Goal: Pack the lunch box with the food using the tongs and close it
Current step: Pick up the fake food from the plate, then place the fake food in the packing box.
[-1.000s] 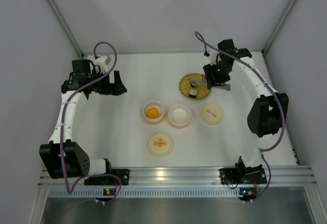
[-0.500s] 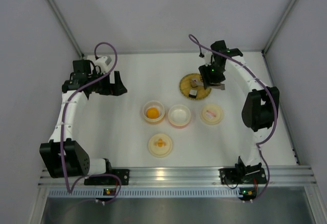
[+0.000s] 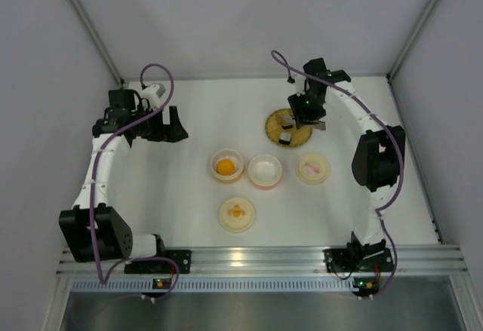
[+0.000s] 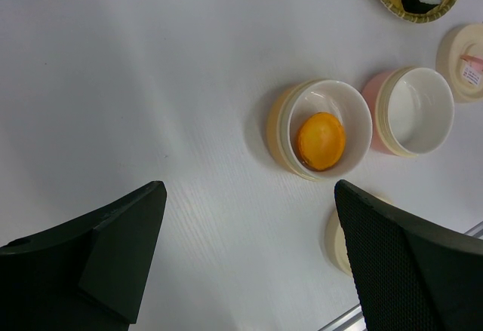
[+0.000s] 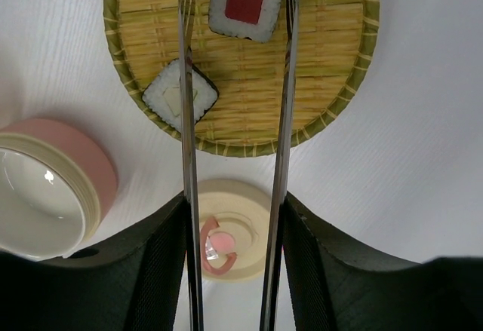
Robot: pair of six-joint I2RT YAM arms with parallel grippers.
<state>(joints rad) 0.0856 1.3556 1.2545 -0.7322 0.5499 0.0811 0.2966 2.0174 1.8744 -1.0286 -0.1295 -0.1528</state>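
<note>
Right gripper [image 3: 306,111] shifted left over bamboo tray [image 5: 336,82], holding tongs [image 5: 285,120] astride red-centred sushi [image 5: 246,1], left gripper [image 3: 172,124] wide open

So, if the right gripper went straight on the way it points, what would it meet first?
The right gripper holds the tongs, whose arms point across the bamboo tray. Straight on, the red-centred roll lying between those arms would probably come first, though the height above it is unclear.

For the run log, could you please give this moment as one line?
right claw: gripping tongs, arms flanking red-centred sushi | left claw: open | orange ball: in bowl
</note>
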